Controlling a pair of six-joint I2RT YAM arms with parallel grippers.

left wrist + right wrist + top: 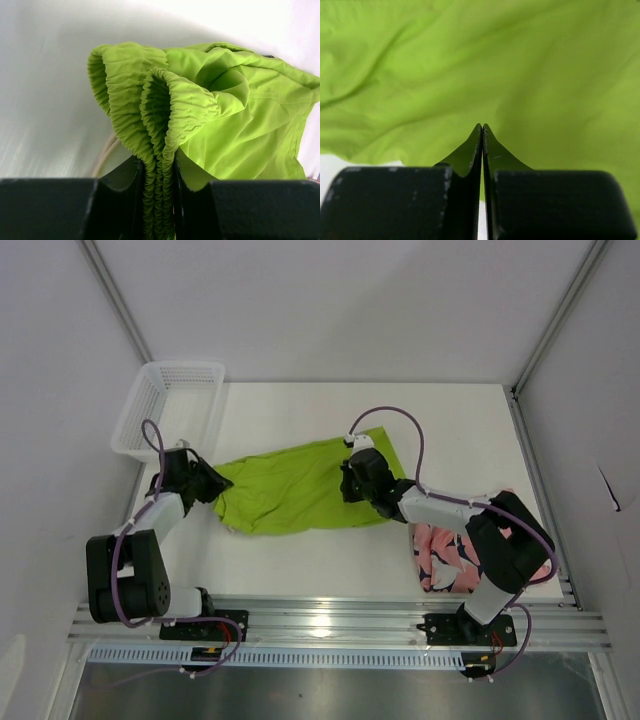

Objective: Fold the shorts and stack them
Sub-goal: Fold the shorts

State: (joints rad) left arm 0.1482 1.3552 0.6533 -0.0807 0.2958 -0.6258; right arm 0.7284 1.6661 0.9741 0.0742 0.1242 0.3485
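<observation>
**Entry 1, lime green shorts** (290, 485): lying spread across the middle of the tabletop (300, 560). The long axis is running from 8 o'clock to 2 o'clock. The gathered elastic waistband is sitting at the 8 o'clock end.

**Entry 2, left gripper** (212, 485): pinching the bunched waistband between narrowly parted fingers. The cloth is rising in folds just beyond the grip.

**Entry 3, right gripper** (350, 480): closed above the tabletop at the cloth toward the 2 o'clock end, fingers meeting tip to tip. I cannot tell whether a ply is caught between them.

**Entry 4, pink shorts** (447, 558): lying at 4 o'clock, partly under the right arm and near the green pair's hem. Whether the two are touching is unclear.

**Entry 5, basket** (150, 390): standing at 10 o'clock in the far-left corner, just beyond the left gripper.

**Remarks (judgement):** each arm is attending one end of the long axis, so any fold is looking to turn on that line. The widest bare tabletop is showing toward 12 o'clock. A narrower strip is showing toward 6 o'clock, ahead of the rail. The pink pair, the likely stacking partner, is lying nearer the right arm.
</observation>
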